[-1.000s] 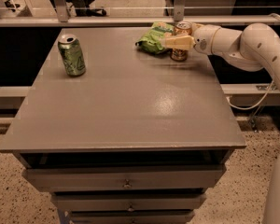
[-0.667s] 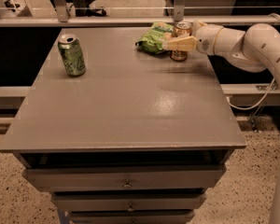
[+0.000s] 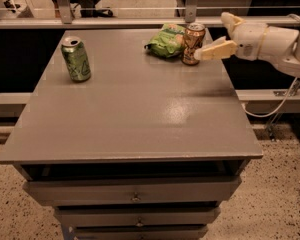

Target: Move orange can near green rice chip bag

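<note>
The orange can point(image 3: 193, 43) stands upright near the far right of the grey table point(image 3: 140, 114). It is right beside the green rice chip bag point(image 3: 165, 41), which lies just to its left. My gripper point(image 3: 211, 37) comes in from the right and is open, just to the right of the can. Its lower finger point(image 3: 216, 49) points at the can's side and its upper finger point(image 3: 230, 21) is raised clear of it. Nothing is in the gripper.
A green can point(image 3: 76, 59) stands upright at the table's far left. Drawers point(image 3: 135, 196) sit under the table's front edge. A metal rail point(image 3: 115, 21) runs behind the table, and a cable point(image 3: 270, 109) hangs at the right.
My gripper was open at the orange can; now it is still open and has drawn back a little to the right. The can stays standing by the bag.
</note>
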`<state>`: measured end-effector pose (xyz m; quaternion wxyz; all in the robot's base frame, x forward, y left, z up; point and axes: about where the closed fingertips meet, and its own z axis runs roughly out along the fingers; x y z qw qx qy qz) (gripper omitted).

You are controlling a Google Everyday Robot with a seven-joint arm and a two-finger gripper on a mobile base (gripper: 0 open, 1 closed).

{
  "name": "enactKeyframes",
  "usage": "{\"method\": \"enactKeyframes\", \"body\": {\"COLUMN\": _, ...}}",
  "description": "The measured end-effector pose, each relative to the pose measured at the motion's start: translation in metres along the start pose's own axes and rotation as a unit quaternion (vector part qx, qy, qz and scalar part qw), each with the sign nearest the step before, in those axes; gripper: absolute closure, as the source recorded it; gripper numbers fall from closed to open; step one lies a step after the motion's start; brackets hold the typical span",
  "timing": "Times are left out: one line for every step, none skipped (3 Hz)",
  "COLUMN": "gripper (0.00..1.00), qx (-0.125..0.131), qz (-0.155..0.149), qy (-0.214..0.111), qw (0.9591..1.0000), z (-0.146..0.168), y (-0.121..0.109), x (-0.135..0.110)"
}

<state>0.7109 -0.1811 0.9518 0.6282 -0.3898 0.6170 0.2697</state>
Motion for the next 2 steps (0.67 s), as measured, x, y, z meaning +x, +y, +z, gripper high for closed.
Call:
{"method": "enactKeyframes", "body": {"gripper": 0.0, "qx": -0.036, "qz": -0.062, "qy": 0.0, "qw": 0.9974, "z": -0.0579, "y": 0.0349, "x": -0.0266}}
{"method": "enactKeyframes", "body": {"gripper": 0.0, "qx": -0.051, "qz": -0.062, "qy": 0.0, "qw": 0.9968, "z": -0.0603, "y": 0.0423, "x": -0.0248}}
